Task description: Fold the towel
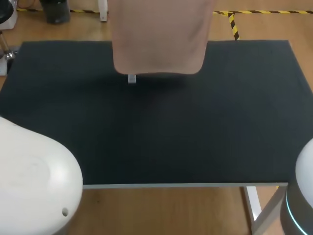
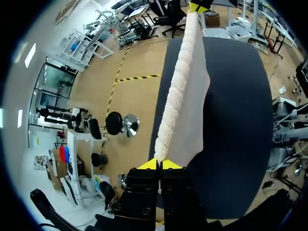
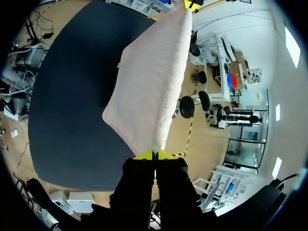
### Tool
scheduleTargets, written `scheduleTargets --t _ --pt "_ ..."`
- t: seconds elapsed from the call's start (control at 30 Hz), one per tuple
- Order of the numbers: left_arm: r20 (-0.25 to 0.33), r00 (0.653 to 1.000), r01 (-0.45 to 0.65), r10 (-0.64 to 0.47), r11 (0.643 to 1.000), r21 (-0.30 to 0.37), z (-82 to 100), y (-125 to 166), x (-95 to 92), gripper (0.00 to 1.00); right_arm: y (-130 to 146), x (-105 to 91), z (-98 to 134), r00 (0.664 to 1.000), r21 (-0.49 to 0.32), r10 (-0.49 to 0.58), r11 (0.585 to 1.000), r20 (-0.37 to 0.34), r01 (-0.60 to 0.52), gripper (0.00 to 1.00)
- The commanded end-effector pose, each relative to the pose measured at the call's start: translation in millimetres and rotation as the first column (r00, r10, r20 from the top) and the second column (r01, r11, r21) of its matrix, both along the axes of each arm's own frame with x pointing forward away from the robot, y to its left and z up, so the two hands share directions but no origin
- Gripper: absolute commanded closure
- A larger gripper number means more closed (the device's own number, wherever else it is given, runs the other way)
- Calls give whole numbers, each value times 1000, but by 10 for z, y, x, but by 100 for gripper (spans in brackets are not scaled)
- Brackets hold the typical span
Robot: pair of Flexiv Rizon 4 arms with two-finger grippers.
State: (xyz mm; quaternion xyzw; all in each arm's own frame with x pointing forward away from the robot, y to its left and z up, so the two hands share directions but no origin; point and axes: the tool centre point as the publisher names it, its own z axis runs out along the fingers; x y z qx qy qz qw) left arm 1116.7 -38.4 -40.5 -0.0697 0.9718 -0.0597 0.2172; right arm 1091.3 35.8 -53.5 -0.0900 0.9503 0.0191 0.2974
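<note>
Dark table [image 1: 195,147] beneath towel [image 1: 159,39], hung taut between left gripper [image 2: 159,164] and right gripper [image 3: 155,155] pinching its corners, probably for spreading flat.

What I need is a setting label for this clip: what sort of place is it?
Likely a robot lab workbench, not a home. The left arm and right arm flank a dark-topped table, and the left gripper and right gripper pinch a towel between them, held up above it.
</note>
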Motion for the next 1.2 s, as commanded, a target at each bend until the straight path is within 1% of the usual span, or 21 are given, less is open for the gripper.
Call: scheduleTargets --t 0.03,0.07,0.1,0.17,0.2,0.3,0.33,0.4,0.47,0.57,0.6,0.7,0.87,1.0,1.2 --pt "2 1000 -10 10 1000 19 37 6 127 100 24 199 35 1000 -10 9 1000 8 -9 100" --pt "22 1000 -3 2 1000 26 46 6 170 100 29 241 41 1000 -15 8 1000 14 -8 100" --pt "21 1000 -8 7 999 40 46 5 215 100 31 283 46 1000 -16 9 1000 17 -9 100" --pt "31 1000 3 -4 999 42 60 3 300 100 27 363 56 1000 -16 10 1000 21 -9 100" --pt "35 999 -4 2 998 62 68 -2 343 100 27 389 67 999 -20 12 1000 31 -12 100" --pt "54 999 -3 0 998 56 102 -11 436 100 22 455 113 998 -25 15 1000 55 -13 100" --pt "66 998 1 -4 999 54 114 -19 455 100 20 470 123 998 -26 15 1000 57 -14 100" --pt "70 998 1 -5 998 60 123 -30 487 100 16 494 133 997 -28 16 1000 73 -14 100" --pt "75 997 7 -11 999 50 111 -35 502 100 15 501 129 996 -30 22 999 83 -19 100" --pt "78 997 19 -23 999 49 32 -48 490 100 13 472 48 996 -34 31 999 85 -28 100" --pt "79 996 25 -30 998 59 -7 -54 477 100 8 454 8 996 -35 32 999 85 -29 100" --pt "63 997 36 -39 998 53 -123 -56 426 100 -11 387 -135 998 -36 38 999 55 -36 100" --pt "21 999 48 -49 998 40 -335 -60 246 100 -33 208 -326 999 -25 39 999 -6 -39 100" --pt "-18 999 41 -41 999 18 -476 -59 31 100 -12 38 -442 998 -20 49 999 -47 -50 100" --pt "-50 998 34 -35 999 -8 -643 -49 -337 100 2 -225 -560 994 -21 61 998 -88 -63 100"
